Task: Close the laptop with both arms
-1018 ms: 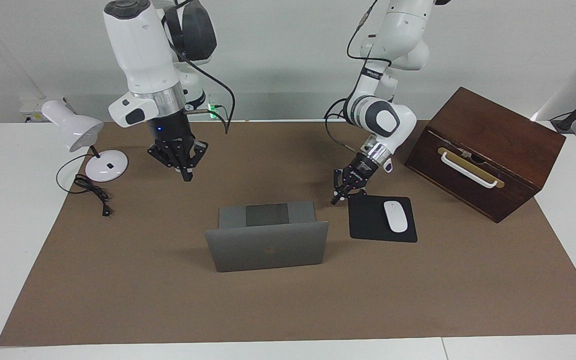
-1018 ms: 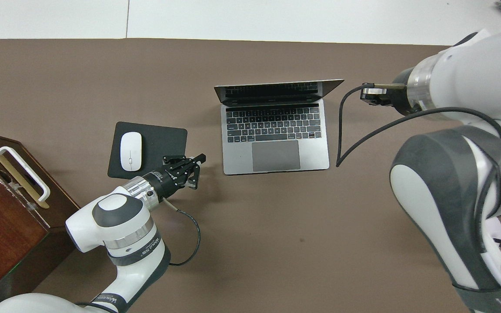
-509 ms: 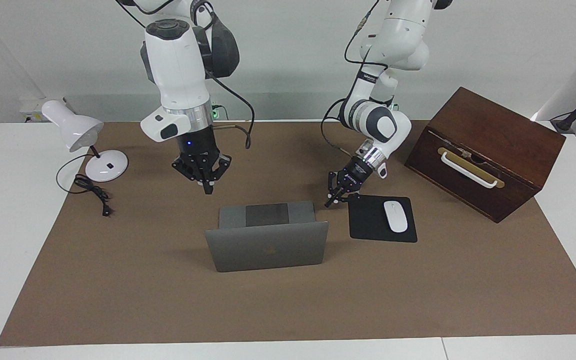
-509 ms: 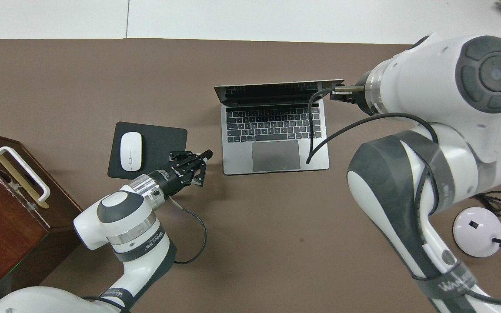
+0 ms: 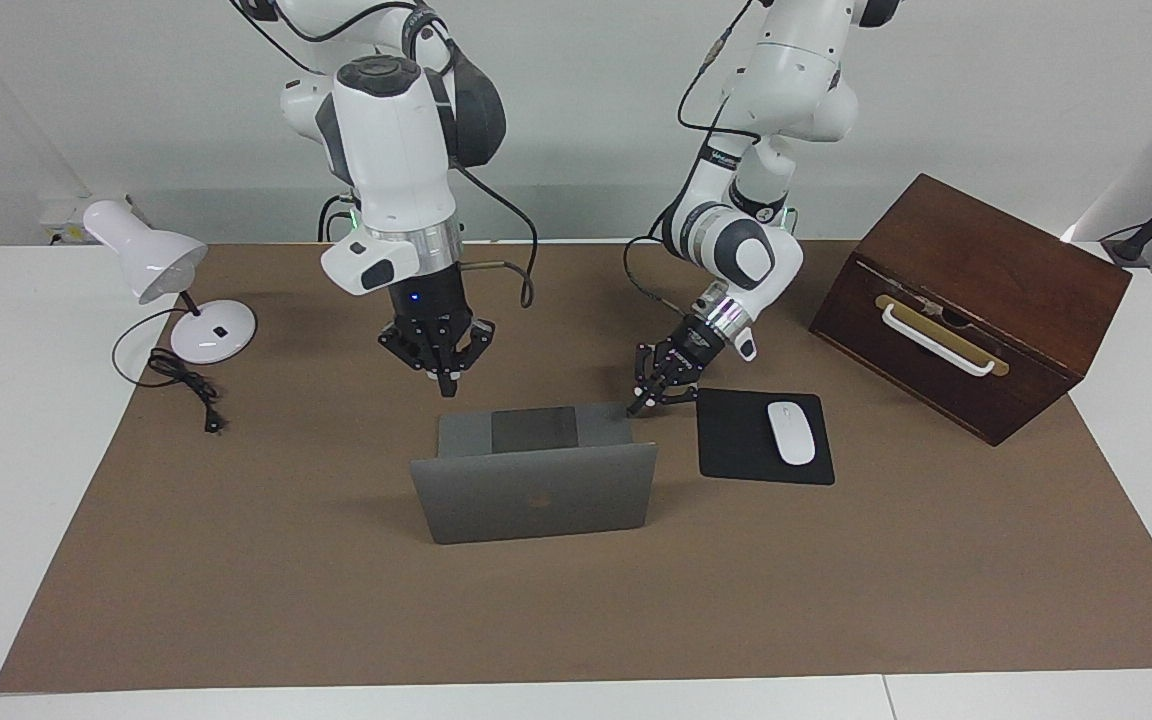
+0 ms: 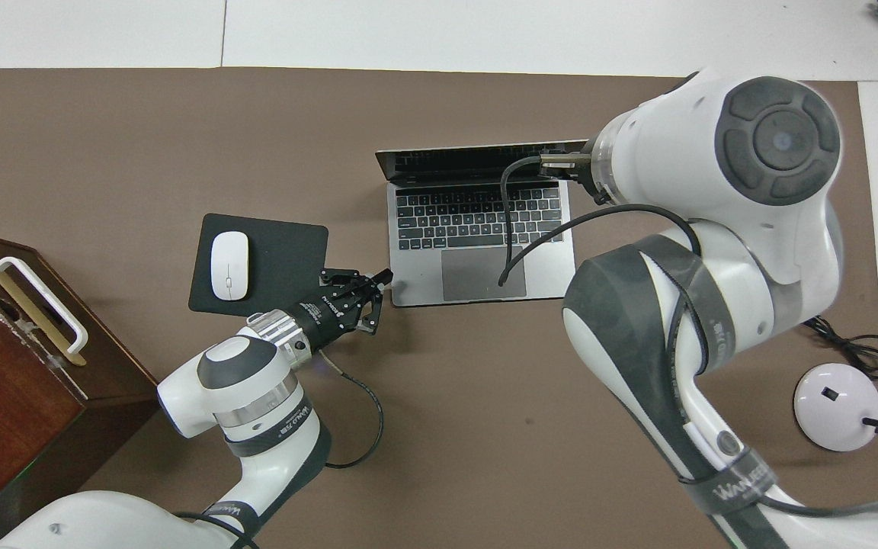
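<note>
Overhead hides the right hand (image 5: 443, 385), grip unclear; left hand (image 6: 378, 288) shut by laptop (image 6: 477, 229)

Both arms are glossy white with dark grey round joint caps and polished silver wrist rings. Loose black cables loop beside each forearm, and grey lettering runs along a dark band. The left gripper (image 5: 658, 386) and right gripper (image 5: 439, 371) are black, skeletal and speckled with pale dots.
</note>
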Available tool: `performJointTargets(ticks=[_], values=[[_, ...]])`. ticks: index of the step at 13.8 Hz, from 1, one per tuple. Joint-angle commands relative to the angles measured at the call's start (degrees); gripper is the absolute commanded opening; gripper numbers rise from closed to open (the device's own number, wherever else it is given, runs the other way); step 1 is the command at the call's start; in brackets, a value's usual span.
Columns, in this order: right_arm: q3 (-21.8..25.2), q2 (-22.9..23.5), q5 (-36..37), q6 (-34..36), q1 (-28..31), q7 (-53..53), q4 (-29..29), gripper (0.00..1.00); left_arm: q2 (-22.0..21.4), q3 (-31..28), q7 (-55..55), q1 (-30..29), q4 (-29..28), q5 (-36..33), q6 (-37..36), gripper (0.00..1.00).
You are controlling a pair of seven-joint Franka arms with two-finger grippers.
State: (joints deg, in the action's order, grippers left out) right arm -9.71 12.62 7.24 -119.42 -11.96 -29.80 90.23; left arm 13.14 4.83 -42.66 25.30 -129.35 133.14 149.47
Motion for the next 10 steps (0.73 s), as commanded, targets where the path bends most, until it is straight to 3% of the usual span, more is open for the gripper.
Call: performJointTargets(ticks=[1,10], values=[[0.04,2.93,1.37,-0.28,-1.30,-1.49,-3.74,0.00,2.24,-0.70,3.45,0.89,1.82,1.86,-1.28,0.00],[0.04,9.52,6.81,-2.74,-4.21,-2.81,-11.38,0.00,3.65,-0.79,7.24,1.95,2.09,3.79,-1.29,0.00]])
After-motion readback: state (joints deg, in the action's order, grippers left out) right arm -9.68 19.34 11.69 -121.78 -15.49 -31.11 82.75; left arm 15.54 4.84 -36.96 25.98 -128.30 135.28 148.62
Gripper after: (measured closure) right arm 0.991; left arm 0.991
